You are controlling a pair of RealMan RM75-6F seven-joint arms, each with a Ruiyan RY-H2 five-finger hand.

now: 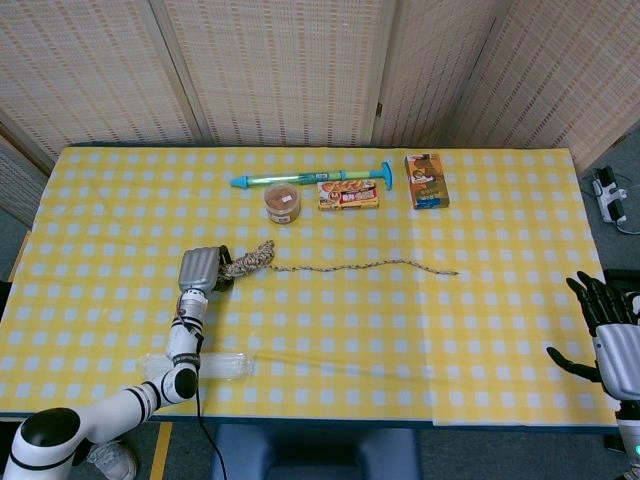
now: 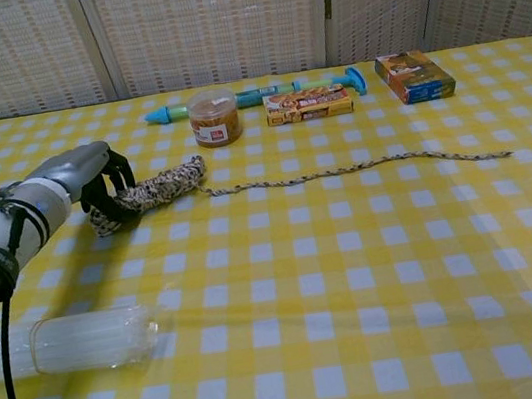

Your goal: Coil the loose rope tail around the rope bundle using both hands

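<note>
A speckled rope bundle [image 1: 246, 260] [image 2: 155, 189] lies on the yellow checked table, left of centre. Its loose tail [image 1: 370, 266] [image 2: 362, 167] trails straight to the right across the cloth. My left hand [image 1: 199, 269] [image 2: 91, 179] grips the bundle's left end, its dark fingers curled around the rope. My right hand [image 1: 608, 335] hovers off the table's right edge in the head view, fingers spread, holding nothing; the chest view does not show it.
At the back stand a brown jar [image 1: 283, 202] [image 2: 213, 117], a teal pump tube [image 1: 310, 178], a flat snack box [image 1: 348, 194] and an orange box [image 1: 426, 180] [image 2: 413, 75]. A clear plastic bottle [image 1: 213, 366] [image 2: 66, 343] lies near the front left edge.
</note>
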